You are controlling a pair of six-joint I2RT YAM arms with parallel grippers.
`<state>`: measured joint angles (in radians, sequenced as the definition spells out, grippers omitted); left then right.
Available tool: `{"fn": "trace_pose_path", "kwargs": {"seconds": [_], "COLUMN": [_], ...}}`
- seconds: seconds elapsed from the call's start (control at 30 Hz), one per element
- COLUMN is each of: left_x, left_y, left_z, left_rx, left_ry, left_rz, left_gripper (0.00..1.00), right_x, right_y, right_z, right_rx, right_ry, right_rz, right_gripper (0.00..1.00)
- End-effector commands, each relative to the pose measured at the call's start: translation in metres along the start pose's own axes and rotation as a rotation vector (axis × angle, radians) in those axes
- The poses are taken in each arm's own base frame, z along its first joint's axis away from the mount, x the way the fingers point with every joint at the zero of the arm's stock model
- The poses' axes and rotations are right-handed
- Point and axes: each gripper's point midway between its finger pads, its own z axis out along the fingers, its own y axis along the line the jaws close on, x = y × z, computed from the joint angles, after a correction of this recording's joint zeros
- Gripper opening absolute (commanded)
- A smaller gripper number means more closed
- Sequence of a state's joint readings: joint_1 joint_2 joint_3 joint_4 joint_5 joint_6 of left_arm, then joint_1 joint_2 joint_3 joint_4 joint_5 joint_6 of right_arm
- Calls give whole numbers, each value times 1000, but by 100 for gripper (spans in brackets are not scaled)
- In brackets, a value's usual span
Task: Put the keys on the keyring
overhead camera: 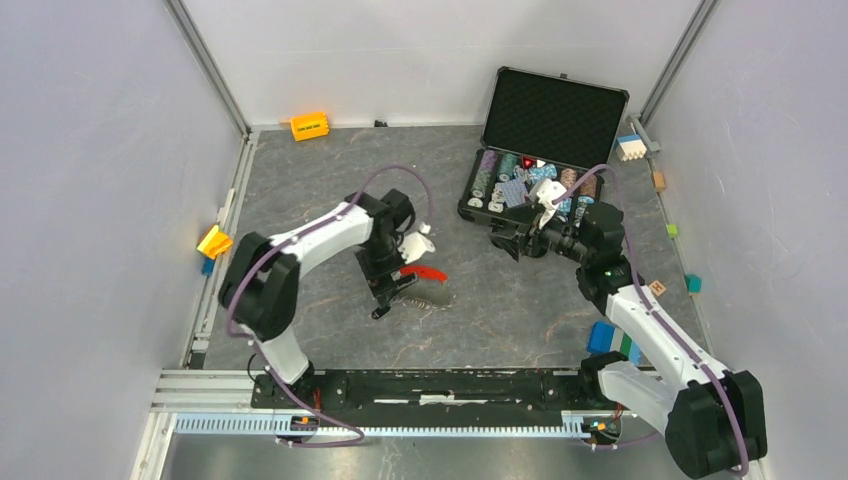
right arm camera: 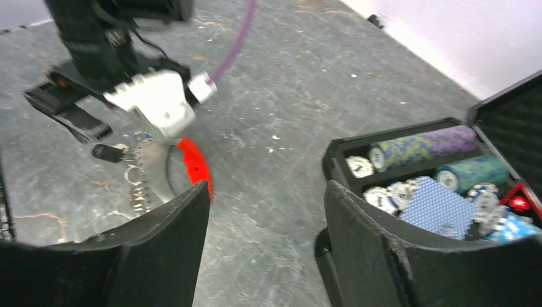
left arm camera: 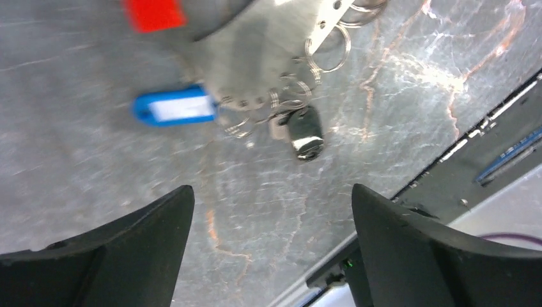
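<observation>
The keyring (left arm camera: 255, 57) lies on the grey mat as a grey metal piece with a red fob (overhead camera: 425, 272) and a row of small silver rings (left arm camera: 326, 51). A blue-and-white tag (left arm camera: 174, 107) and a small dark-headed key (left arm camera: 305, 134) lie against the rings. My left gripper (left arm camera: 271, 188) hovers just above and beside them, open, with only mat between its fingers. My right gripper (right arm camera: 265, 185) is open and empty, to the right of the keyring near the chip case. The red fob (right arm camera: 193, 163) shows past its left finger.
An open black case (overhead camera: 545, 150) of poker chips stands at the back right, close behind my right gripper. An orange block (overhead camera: 309, 126) sits at the back wall and a yellow one (overhead camera: 214, 241) at the left edge. Small coloured blocks (overhead camera: 610, 340) line the right side.
</observation>
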<state>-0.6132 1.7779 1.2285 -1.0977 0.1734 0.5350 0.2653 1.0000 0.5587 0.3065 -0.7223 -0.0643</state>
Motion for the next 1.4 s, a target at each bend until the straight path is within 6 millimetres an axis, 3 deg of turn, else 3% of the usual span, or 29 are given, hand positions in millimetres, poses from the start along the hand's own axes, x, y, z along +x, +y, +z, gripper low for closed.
{"fn": "trace_pose_path", "kwargs": {"seconds": [0.0,0.1,0.17,0.3,0.47,0.73,0.93,1.07,1.2,1.37], "left_x": [-19,-27,-30,-29,-16,10,29,40,56,48], "left_y": [30,44,51,64,68,54,39,31,34,28], "left_z": [-48,-76,-97,-144,-188,-228,-259,-269,-281,-270], "left_rx": [-186,-297,-371,-514,-595,-725,-796,-823,-914,-846], "left_ry": [-233,-378,-476,-706,-1012,-1277,-1394,-1468,-1487,-1466], "left_rz": [-35,-70,-94,-199,-299,-350,-409,-439,-489,-449], "left_gripper": [100,100,100,100,100,100,100,100,100,100], "right_x": [-12,-9,-7,-4,-10,-4,-16,-30,-30,-26], "right_y": [-25,-33,-38,-48,-57,-53,-48,-48,-52,-55], "right_z": [-9,-16,-21,-33,-54,-72,-83,-92,-98,-96], "right_rx": [115,170,208,292,413,468,501,536,579,581], "right_ry": [62,97,114,148,127,121,65,26,23,34], "right_rz": [-123,-145,-152,-152,-191,-218,-243,-272,-282,-273], "right_gripper": [73,80,96,98,98,98,98,98,98,98]}}
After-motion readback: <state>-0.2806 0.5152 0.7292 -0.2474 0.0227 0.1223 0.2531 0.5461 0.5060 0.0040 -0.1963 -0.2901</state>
